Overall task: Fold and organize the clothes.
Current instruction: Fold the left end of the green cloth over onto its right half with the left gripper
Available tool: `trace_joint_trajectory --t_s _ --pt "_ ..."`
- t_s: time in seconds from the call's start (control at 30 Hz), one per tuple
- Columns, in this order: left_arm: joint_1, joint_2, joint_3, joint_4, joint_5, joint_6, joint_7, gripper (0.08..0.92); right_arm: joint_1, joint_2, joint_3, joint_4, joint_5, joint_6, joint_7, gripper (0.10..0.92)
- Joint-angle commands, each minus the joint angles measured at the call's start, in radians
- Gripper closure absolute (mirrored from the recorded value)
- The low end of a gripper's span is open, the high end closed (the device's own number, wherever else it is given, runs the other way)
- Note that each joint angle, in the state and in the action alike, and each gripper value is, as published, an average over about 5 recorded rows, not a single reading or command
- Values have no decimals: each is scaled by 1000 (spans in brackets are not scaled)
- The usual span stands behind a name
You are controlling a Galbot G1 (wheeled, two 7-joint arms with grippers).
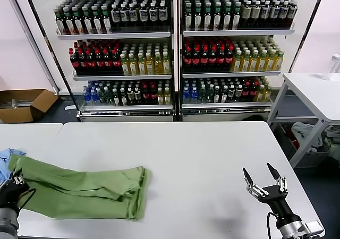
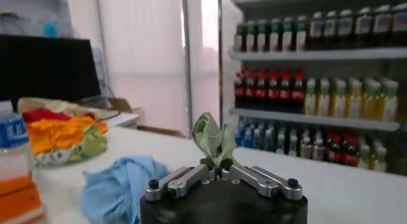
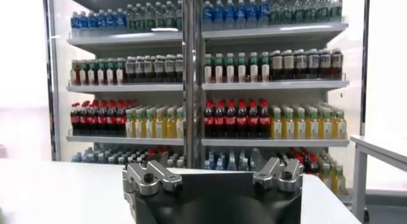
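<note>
Left hand (image 2: pixel 216 171) sits closest, pinching a bunched corner of the green shirt (image 1: pixel 79 191) at the surface's (image 1: pixel 202 159) left edge. I judge this a fold pull: I would lift the corner, carry it across the shirt's body and lay it flat, clear of the blue cloth (image 2: pixel 121 187). Right hand (image 1: pixel 264 179) hovers spread, well apart, idle.
</note>
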Motion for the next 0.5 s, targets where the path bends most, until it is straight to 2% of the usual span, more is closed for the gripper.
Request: trace_joint_trajectory --t_s 0.03,0.17,0.27,0.37,0.5 --pt "36 6 340 -244 139 -28 82 902 -3 3 6 4 -2 -1 3 203" --pt "-20 8 584 -248 280 -65 128 902 0 8 4 7 -7 -7 6 203" --pt "-89 3 721 -192 350 -71 142 902 0 12 1 13 -11 -12 8 203" --pt "-152 -7 799 -91 369 -82 141 902 -9 15 3 17 -12 -13 9 203" --pt "-201 -20 835 21 369 -99 140 902 -20 17 7 23 -15 -10 9 203"
